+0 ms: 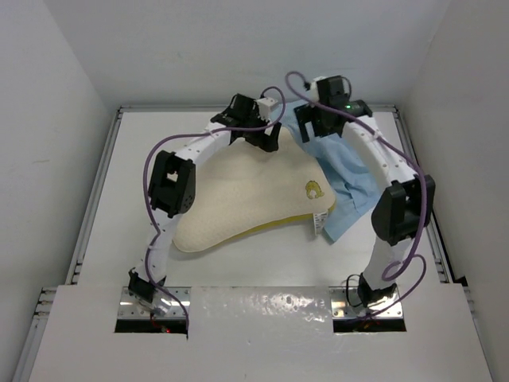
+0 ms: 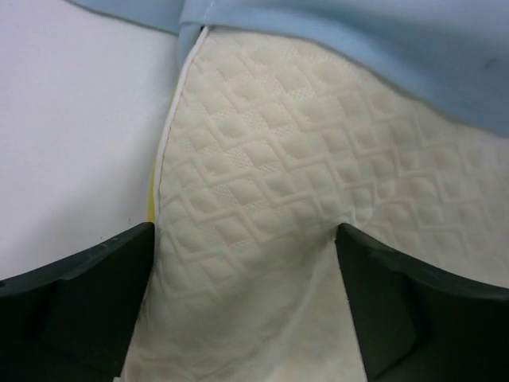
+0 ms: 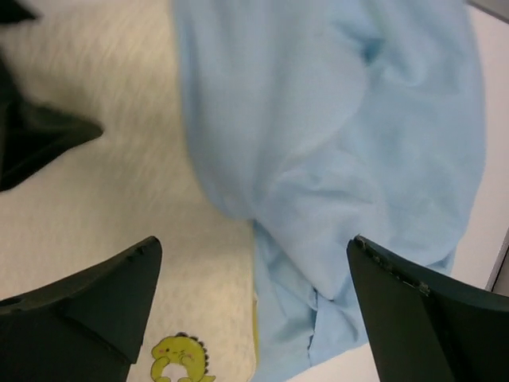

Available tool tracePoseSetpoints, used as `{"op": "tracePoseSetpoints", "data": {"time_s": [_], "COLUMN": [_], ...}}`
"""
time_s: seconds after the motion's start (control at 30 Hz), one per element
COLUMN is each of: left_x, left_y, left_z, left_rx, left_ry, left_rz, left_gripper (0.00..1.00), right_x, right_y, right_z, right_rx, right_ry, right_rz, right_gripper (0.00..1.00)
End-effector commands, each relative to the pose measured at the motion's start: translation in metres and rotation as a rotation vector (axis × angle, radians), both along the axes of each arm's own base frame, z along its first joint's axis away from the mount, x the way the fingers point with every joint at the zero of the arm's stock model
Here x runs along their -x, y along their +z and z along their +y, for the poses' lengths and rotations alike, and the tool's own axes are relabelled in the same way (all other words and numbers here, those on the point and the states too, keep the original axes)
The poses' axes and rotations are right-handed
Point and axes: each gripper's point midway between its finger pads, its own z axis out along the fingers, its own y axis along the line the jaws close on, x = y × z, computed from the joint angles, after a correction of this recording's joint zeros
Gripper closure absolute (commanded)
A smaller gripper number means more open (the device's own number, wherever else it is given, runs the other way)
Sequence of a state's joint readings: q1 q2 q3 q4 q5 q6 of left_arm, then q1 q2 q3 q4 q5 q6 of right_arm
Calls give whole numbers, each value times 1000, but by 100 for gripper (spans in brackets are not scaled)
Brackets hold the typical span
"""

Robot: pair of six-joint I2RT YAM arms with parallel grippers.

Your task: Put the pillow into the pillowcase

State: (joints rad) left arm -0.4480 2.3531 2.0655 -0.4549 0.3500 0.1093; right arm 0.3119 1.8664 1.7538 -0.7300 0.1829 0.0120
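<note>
The pillow [image 1: 246,195] lies with its long axis roughly left to right, and the pillowcase [image 1: 350,179] is bunched over its far right end, nearer the right gripper [image 3: 254,243], which hovers there with fingers apart, while the left gripper [image 2: 245,232], likewise spread, hangs above the pillow's far edge.

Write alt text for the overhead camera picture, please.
A cream pillow lies on a white table, a light blue pillowcase bunched against its far right side. The left arm and right arm arch over it from the near edge.
</note>
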Motion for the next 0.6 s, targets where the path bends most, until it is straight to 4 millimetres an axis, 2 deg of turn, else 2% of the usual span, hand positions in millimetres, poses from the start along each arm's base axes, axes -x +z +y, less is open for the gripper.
{"op": "tracePoseSetpoints", "data": {"time_s": [0.0,0.03,0.07,0.1,0.17,0.2,0.23,0.27,0.3,0.33,0.37,0.4,0.43,0.47,0.5,0.57], "left_x": [-26,-29,-28,-27,-19,-11,-2,15,20,39,64,78,114,130,151,181], "left_y": [64,74,90,105,134,153,160,154,157,151,139,113,94,80,63,47], "left_z": [-5,-2,-2,-3,-4,-9,-15,-13,-11,-25,-21,-16,-25,-26,-27,-31], "left_rx": [110,119,131,126,120,110,93,48,-36,-99,-180,-308,-353,-372,-363,-329], "left_ry": [-17,-33,-54,-94,-156,-264,-341,-394,-466,-535,-588,-653,-746,-790,-847,-908], "left_rz": [-149,-173,-205,-254,-327,-404,-439,-394,-461,-468,-415,-396,-313,-265,-197,-102], "left_gripper": [0,0,0,0,1,44,85,100,100,100,100,98,92,85,71,53], "right_x": [-13,-4,7,27,43,53,66,72,84,87,92,99,101,104,108,108], "right_y": [57,34,48,15,0,-4,-29,-38,-59,-68,-77,-96,-103,-110,-117,-129], "right_z": [-62,-71,-86,-101,-110,-118,-122,-129,-132,-137,-155,-157,-161,-168,-171,-173], "right_rx": [-197,-199,-209,-157,-156,-146,-135,-152,-166,-194,-246,-272,-295,-296,-280,-259], "right_ry": [-271,-288,-327,-386,-413,-449,-472,-519,-546,-577,-674,-706,-731,-771,-784,-781], "right_rz": [-150,-125,-175,-123,-119,-122,-73,-59,-8,2,20,69,87,100,115,132], "right_gripper": [8,26,64,100,100,100,85,77,76,65,60,57,55,54,55,53]}}
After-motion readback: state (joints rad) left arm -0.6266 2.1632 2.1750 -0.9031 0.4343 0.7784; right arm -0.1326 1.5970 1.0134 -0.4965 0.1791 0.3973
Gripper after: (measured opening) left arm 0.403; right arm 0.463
